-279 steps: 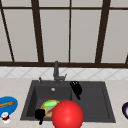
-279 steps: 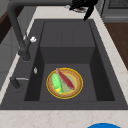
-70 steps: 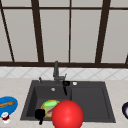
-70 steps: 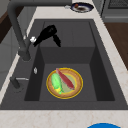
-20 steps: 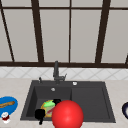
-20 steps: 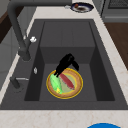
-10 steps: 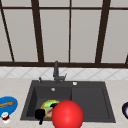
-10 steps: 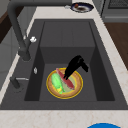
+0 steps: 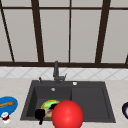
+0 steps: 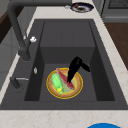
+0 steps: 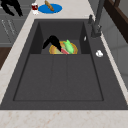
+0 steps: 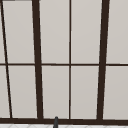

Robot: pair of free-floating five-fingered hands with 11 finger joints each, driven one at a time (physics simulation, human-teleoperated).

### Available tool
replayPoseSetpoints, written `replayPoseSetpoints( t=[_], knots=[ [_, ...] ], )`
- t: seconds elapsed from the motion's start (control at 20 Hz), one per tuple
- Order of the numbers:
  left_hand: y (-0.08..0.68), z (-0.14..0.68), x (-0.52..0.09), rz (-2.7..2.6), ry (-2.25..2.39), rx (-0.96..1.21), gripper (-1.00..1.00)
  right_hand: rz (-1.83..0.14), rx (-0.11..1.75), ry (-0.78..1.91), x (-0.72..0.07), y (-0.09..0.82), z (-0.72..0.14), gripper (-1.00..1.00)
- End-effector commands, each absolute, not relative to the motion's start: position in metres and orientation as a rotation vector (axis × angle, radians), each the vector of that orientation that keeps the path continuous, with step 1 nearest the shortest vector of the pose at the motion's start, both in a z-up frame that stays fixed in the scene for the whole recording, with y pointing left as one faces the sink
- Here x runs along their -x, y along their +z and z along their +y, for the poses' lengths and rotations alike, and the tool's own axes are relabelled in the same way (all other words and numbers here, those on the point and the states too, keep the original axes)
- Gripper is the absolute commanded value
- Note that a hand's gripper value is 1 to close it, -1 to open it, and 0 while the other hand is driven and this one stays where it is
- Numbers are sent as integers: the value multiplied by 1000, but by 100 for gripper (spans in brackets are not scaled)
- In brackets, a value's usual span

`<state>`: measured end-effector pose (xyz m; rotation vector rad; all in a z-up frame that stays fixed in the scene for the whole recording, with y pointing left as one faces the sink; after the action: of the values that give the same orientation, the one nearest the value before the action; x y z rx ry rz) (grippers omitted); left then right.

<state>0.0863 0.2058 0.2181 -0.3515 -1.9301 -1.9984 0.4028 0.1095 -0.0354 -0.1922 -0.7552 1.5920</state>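
Fingers (image 10: pixel 70 76) of the right hand (image 10: pixel 75 66) reach down straight and unclenched, tips on the red wedge-shaped slice (image 10: pixel 65 80), thumb stuck out to the side; nothing is grasped. Three and a half seconds ago this hand hung by the far edge of the sink at the upper right of the left side view. It now stands at centre frame over the round orange-rimmed plate (image 10: pixel 80 86), hardly shifted from half a second ago. The plate and its food lie as before.

In the front view a large glossy red ball (image 9: pixel 67 114) at bottom centre covers most of that hand. The left side view lays bare the contact with the slice. The right side view puts the left hand (image 11: pixel 11 6) at the upper left, off the black stone sink (image 10: pixel 67 53), fingers hanging loose and splayed.

The plate sits on the floor of the sink's deep basin, carrying the red slice and, touching it, a green leafy piece (image 10: pixel 56 83). At the lower left of the front view a blue oval dish (image 9: pixel 11 108) holds a brown stick (image 9: pixel 6 104).
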Motion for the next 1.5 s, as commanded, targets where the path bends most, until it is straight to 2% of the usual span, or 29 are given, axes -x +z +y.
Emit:
replayPoseSetpoints(
  t=[0.0,0.8,1.45],
  knots=[
    [218,206,-86,-1930,-1998,351,0,-727,147,1666,-418,-35,105,-100],
    [218,206,-86,-1930,-1998,351,0,-661,243,1734,-413,-29,112,-100],
    [218,206,-86,-1930,-1998,351,0,-637,275,1736,-405,14,126,-100]
  ],
)
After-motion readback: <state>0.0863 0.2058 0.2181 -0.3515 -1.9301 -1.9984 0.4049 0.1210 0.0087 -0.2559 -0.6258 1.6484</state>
